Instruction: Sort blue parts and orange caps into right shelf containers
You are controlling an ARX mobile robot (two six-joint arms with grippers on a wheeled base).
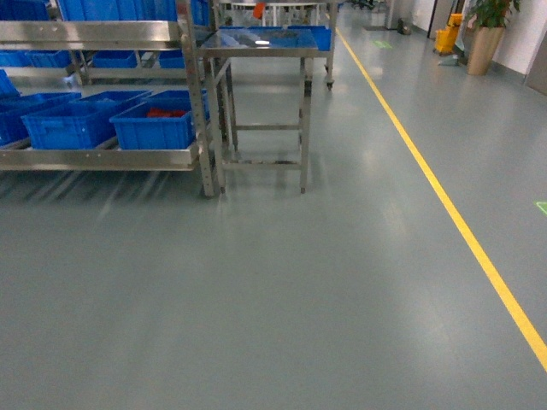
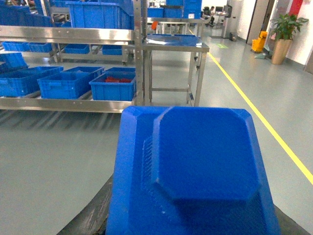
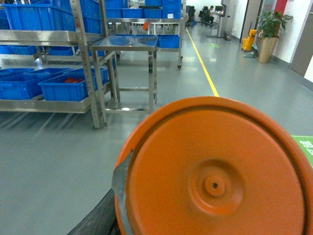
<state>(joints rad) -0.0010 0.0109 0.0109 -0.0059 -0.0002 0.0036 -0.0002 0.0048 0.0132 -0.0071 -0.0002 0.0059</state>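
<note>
- Nearest the left wrist camera: blue part (image 2: 195,166), filling the lower frame, raised face with cut corners and ribbed left edge toward the lens.
- Nearest the right wrist camera: orange cap (image 3: 215,171), round flat face with a small centre dimple, covering most of the lower frame.
- Left and right grippers: fingers mostly hidden behind part and cap; cannot tell how far open, but each most likely clamped on its object; only a dark edge visible under each object.
- Neither arm visible in head view.
- Ahead, left: steel shelf (image 1: 102,158) with perforated upright; blue bins (image 1: 154,126) in a row on the lower level, more bins on upper levels.
- Rightmost lower bin holds something red (image 1: 167,112), kind not discernible.
- Just right of the shelf upright: steel table (image 1: 265,53), legs and crossbars between the robot and the area behind; blue reflections on top.
- Grey floor (image 1: 273,299) between robot and shelf; shelf well apart from both held objects.
- Yellow floor line (image 1: 444,196) running diagonally on the right.
- Far right background: potted plant (image 1: 487,34) and yellow mop bucket (image 1: 449,38) near the wall.
</note>
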